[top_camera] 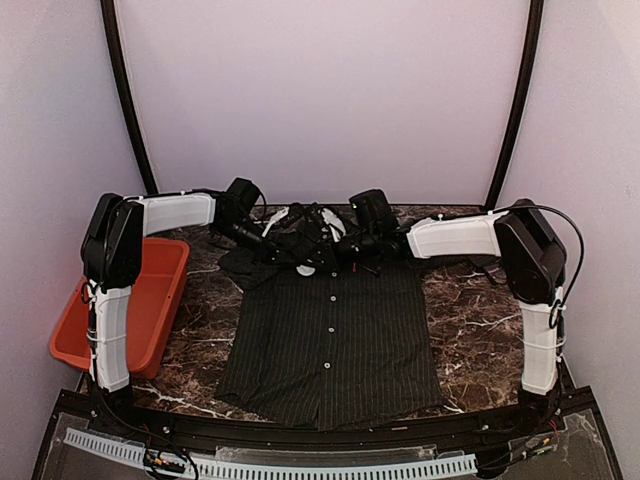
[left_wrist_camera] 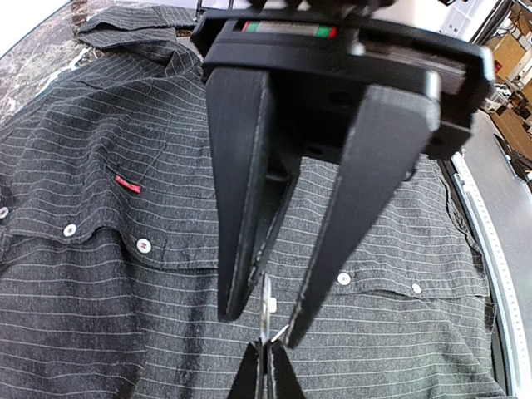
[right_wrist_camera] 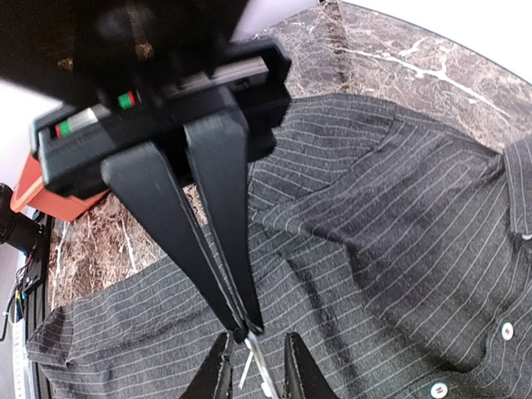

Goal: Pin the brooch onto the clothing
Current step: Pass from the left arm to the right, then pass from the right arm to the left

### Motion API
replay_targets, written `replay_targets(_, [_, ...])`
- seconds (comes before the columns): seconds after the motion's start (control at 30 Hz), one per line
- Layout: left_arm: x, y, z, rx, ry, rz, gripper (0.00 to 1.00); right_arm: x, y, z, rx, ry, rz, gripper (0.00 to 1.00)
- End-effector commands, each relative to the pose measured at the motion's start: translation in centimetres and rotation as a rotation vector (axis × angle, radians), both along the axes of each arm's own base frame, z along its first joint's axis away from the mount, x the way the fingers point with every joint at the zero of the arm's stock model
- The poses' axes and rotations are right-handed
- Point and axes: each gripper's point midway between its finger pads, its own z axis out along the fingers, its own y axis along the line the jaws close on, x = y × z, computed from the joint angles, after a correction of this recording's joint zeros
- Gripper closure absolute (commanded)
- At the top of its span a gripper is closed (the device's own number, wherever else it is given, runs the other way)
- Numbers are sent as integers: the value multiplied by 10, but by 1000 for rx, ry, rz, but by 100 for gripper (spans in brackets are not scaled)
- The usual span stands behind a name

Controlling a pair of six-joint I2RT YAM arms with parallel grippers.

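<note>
The clothing (top_camera: 330,340), a dark pinstriped shirt with white buttons and a small red tag (left_wrist_camera: 127,184), lies flat on the marble table. Both grippers meet over its upper chest, just below the collar. My left gripper (left_wrist_camera: 266,356) is shut on the brooch (left_wrist_camera: 266,303), a round, pale disc, and holds it well above the fabric. In the right wrist view the left gripper (right_wrist_camera: 248,324) comes in from above, fingers pressed together. My right gripper (right_wrist_camera: 253,370) stands open, one fingertip on each side of the brooch (right_wrist_camera: 259,367).
An orange-red bin (top_camera: 150,300) sits at the left edge of the marble table (top_camera: 470,320), beside the left arm. The shirt's collar (left_wrist_camera: 125,25) and sleeves are bunched at the far side. A black frame rail (top_camera: 300,440) runs along the near edge.
</note>
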Motion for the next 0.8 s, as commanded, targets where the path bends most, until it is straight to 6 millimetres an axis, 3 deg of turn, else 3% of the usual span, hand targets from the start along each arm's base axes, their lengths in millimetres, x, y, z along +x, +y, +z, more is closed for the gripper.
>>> replay_targets(0.0, [1, 1, 12, -27, -9, -15, 99, -2, -2, 2, 33, 10, 24, 79])
replay_targets(0.17, [0, 1, 13, -29, -8, -19, 99, 0, -3, 1, 32, 12, 20, 80])
replay_targets(0.37, [0, 1, 13, -25, -8, -20, 99, -1, -4, 0, 33, 16, 29, 89])
replay_targets(0.77, [0, 2, 12, -20, -11, -19, 99, -4, -6, -8, 9, 29, 41, 86])
